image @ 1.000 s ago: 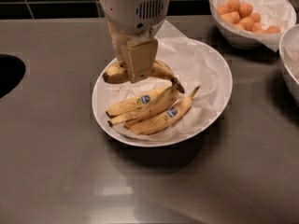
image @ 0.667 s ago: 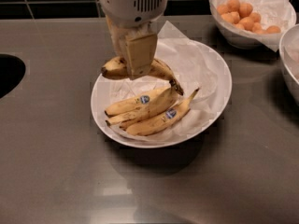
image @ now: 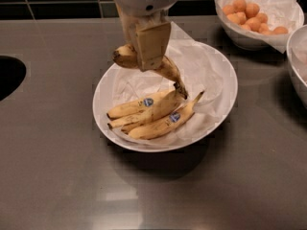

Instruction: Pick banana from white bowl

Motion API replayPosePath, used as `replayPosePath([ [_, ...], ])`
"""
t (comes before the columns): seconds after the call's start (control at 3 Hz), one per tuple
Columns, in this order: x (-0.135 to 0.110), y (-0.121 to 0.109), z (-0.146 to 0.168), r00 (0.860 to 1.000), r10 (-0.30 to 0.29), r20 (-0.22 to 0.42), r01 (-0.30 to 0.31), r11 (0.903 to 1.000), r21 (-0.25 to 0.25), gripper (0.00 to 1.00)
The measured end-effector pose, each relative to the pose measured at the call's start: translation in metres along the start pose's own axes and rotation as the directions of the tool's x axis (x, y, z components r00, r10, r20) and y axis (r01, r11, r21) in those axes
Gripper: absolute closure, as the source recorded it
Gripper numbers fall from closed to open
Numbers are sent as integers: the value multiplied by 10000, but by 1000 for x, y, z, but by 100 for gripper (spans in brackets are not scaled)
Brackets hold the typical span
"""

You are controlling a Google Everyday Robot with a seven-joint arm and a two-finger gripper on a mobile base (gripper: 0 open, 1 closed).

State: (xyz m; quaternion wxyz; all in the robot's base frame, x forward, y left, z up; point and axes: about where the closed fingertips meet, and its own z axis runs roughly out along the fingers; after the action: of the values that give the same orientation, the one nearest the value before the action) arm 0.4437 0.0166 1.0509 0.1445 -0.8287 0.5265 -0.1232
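The gripper (image: 151, 61) hangs over the back-left part of the white bowl (image: 99, 104), its tan fingers (image: 152, 42) clamped on the banana (image: 125, 57) near its middle. This is the blotchy, brown-marked one, and no sticker shows on it. It is tilted, with the stubby end up and to the left and the dark tip slanting down to the right, close over the fruit below. Whether the tip touches them cannot be told.

Three cleaner bananas (image: 153, 110) lie side by side on the crinkled paper (image: 206, 71) lining the bowl. Two carry small blue stickers (image: 148, 101) — oval, with pale print too small to read.

The bowl sits on a dark grey counter (image: 57, 166). A smaller bowl (image: 240, 40), also paper-lined, holds orange fruits (image: 252, 18) at the back right, well apart, and the rim of a third bowl (image: 293, 63) shows at the right edge.
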Motion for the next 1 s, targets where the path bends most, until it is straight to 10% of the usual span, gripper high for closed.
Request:
replayPosePath([
  [1.0, 11, 4, -17, 9975, 323, -625, -285, 9977, 609, 100],
])
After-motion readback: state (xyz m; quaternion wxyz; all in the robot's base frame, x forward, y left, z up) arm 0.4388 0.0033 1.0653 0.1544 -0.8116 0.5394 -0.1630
